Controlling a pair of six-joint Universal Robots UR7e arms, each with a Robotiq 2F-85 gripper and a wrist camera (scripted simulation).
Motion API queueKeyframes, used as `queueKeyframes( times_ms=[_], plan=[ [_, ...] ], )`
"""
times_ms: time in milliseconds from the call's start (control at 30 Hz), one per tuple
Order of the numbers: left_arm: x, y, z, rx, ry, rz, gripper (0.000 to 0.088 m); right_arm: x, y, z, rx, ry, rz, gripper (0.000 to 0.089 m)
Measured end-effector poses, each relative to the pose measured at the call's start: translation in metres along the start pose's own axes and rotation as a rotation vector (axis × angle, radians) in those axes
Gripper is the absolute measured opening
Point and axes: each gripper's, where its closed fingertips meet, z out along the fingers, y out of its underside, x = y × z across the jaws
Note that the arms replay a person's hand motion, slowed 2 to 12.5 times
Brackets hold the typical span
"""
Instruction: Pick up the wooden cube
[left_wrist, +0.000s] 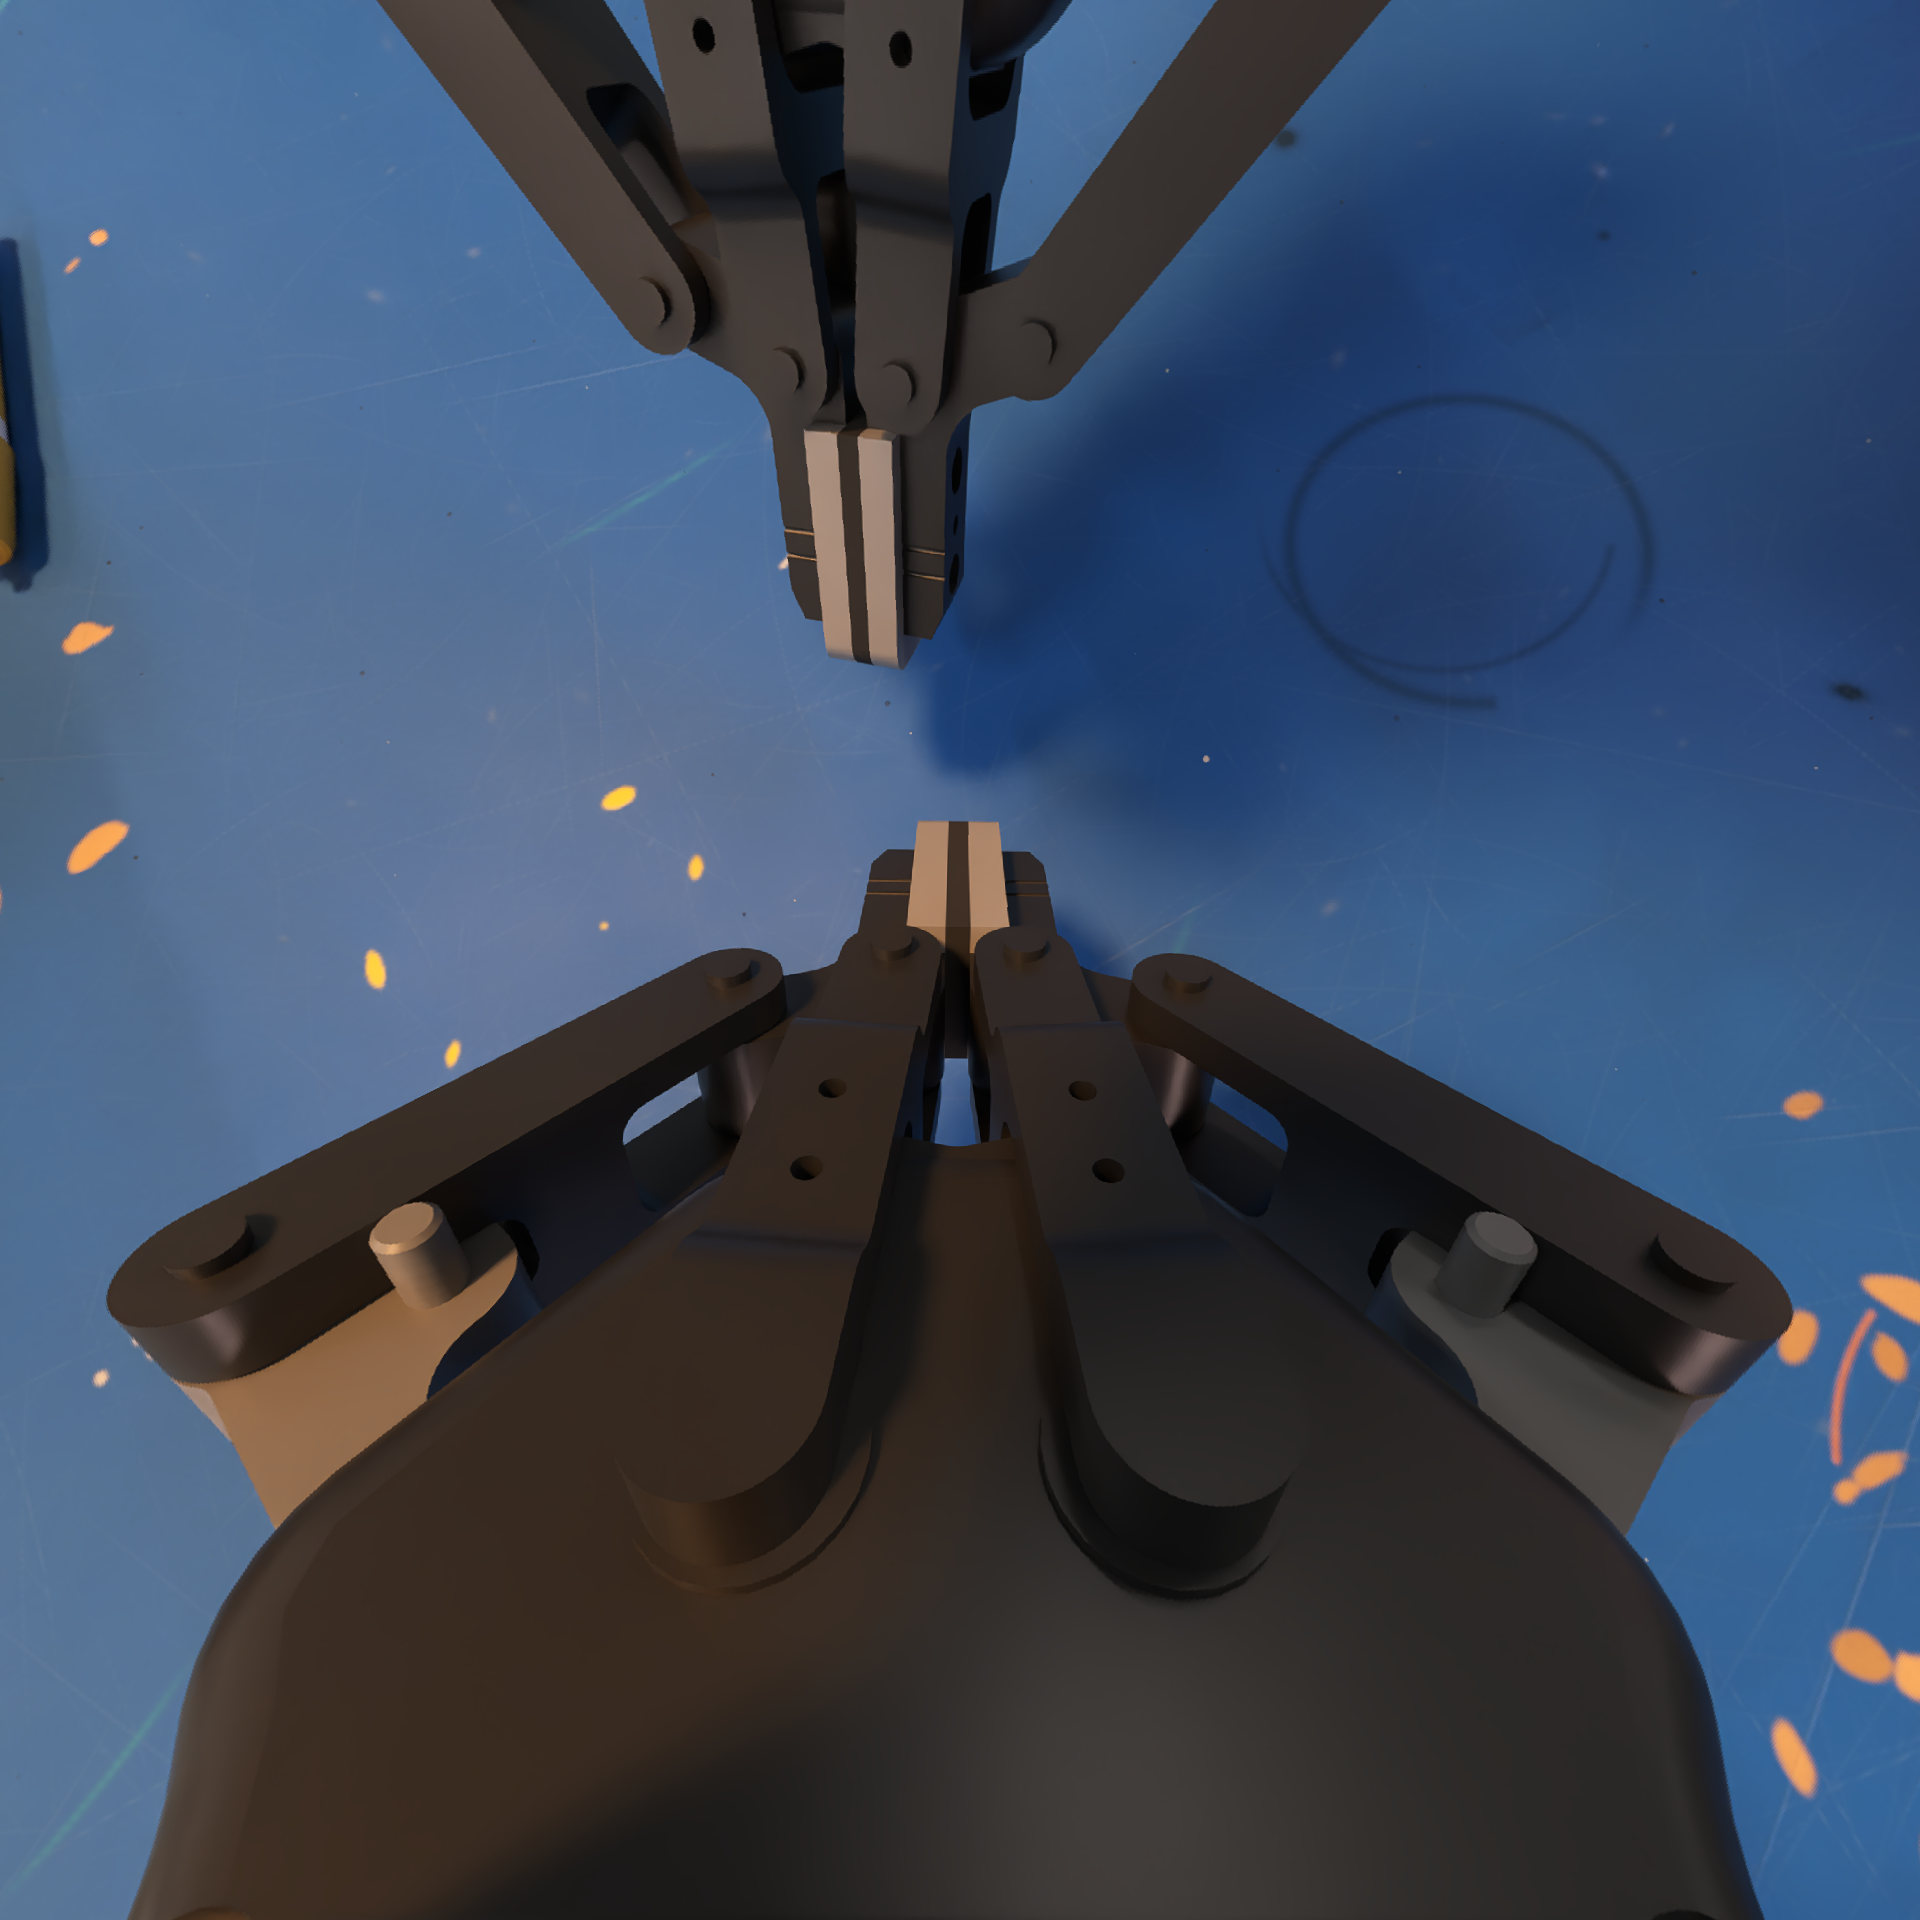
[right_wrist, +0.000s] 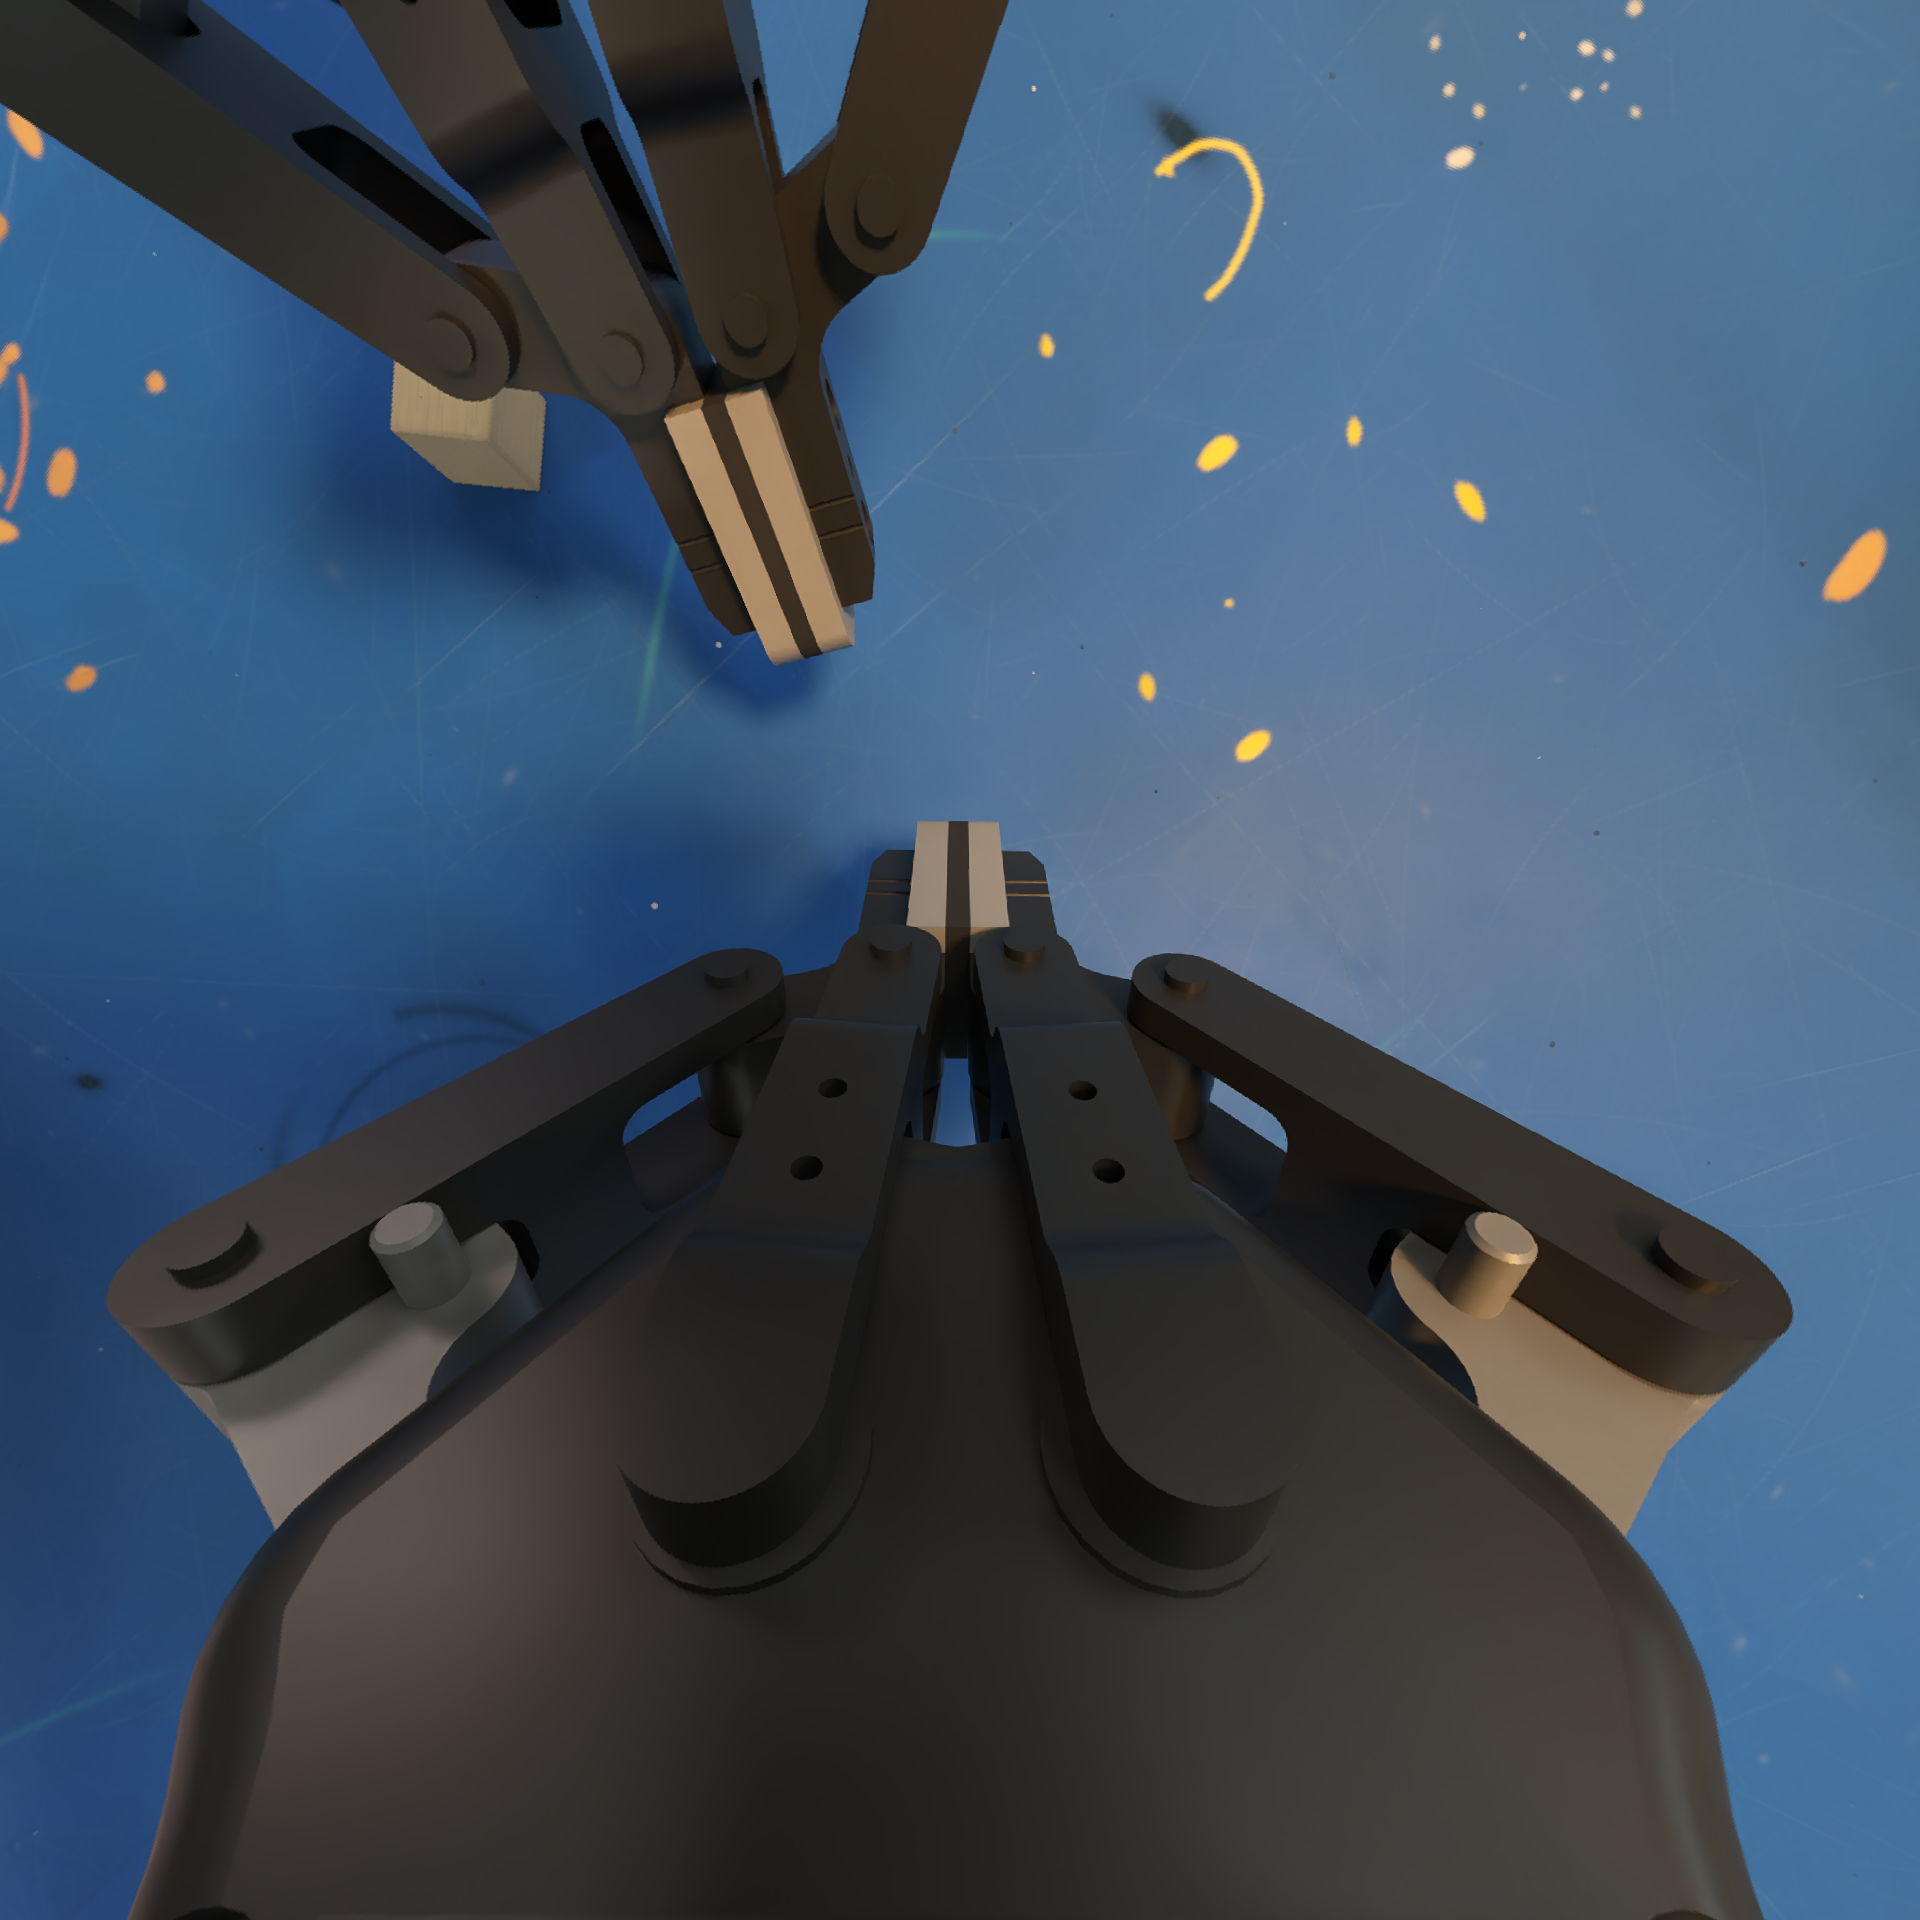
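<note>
Two grippers seen over a scratched blue table (left_wrist: 416, 727) flecked with orange paint spots. Left gripper (left_wrist: 957, 831): jaws closed, pads pressed together, nothing between them; held above bare table. Right gripper (right_wrist: 957, 831): jaws likewise closed and empty. Tips of both pointed toward each other, near but apart, as confirmed in both wrist views. Wooden cube (right_wrist: 473, 436) found on the table in the right wrist view, upper left, partly hidden behind the left gripper's linkage; beside that gripper, not between its fingers. Contact between cube and linkage: cannot tell. Cube well apart from the right gripper. Not visible in the left wrist view. Yellow and dark object (left_wrist: 8, 416) noted at the far left edge of the left wrist view, cut off by the frame; kind not determinable. Faint dark ring mark (left_wrist: 1455, 540) noted on the table, upper right.
</note>
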Motion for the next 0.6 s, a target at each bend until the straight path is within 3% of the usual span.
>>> queueKeyframes(
  times_ms=[233,367,600],
  plan=[
    [-0.001,0.000,-0.001,-0.010,-0.009,0.003,0.0000,0.000,-0.001,-0.001,-0.001,0.003,-0.025,0.0000],
    [-0.003,-0.001,-0.005,-0.012,-0.025,0.001,0.0000,0.001,-0.003,-0.004,0.020,0.012,-0.022,0.0055],
    [-0.006,-0.010,-0.019,0.034,-0.078,0.004,0.0001,-0.004,-0.019,-0.015,0.142,0.013,-0.021,0.0161]
  ],
)
